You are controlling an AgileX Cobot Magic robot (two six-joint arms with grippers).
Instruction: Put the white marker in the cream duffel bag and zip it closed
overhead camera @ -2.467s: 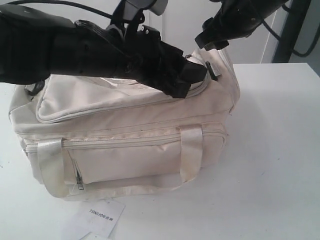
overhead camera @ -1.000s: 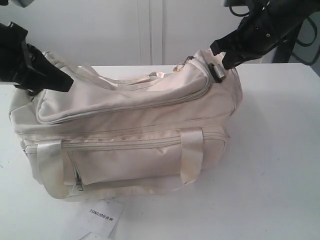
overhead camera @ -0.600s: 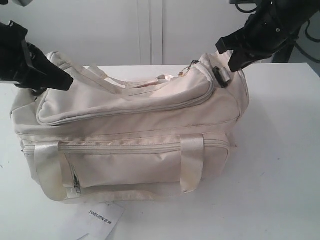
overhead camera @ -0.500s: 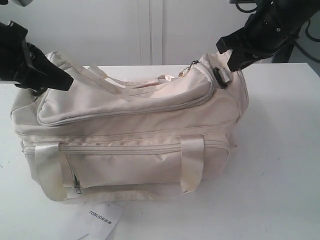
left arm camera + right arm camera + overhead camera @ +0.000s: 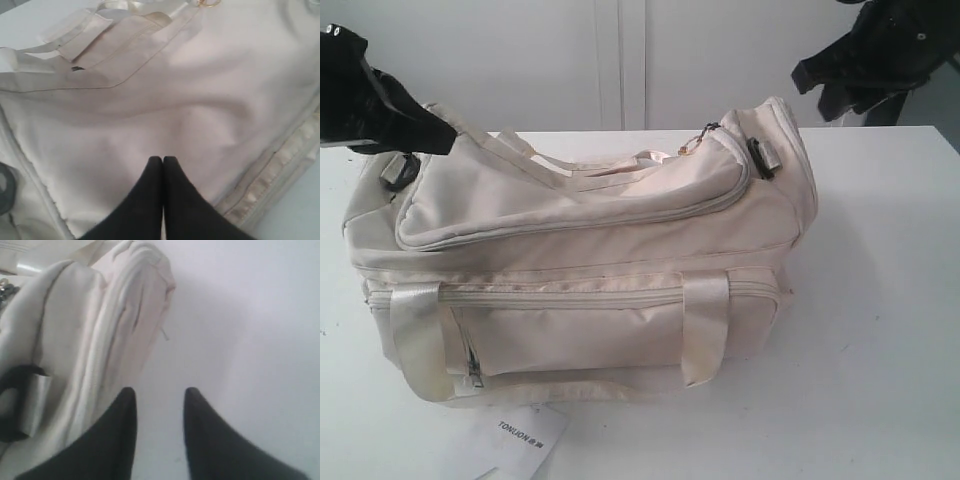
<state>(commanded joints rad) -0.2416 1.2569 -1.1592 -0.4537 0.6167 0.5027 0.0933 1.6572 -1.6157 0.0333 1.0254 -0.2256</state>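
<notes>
Right claw has lifted off the cream duffel bag, fingers apart and empty. Left claw, fingers together, sits at the opposite end. Bag lies on the surface, soft and slumping; probably best gripped by strap handles or end ring. White marker unseen.

Paper card half off the bottom edge, left hand mostly beyond the exterior view's left edge
</notes>
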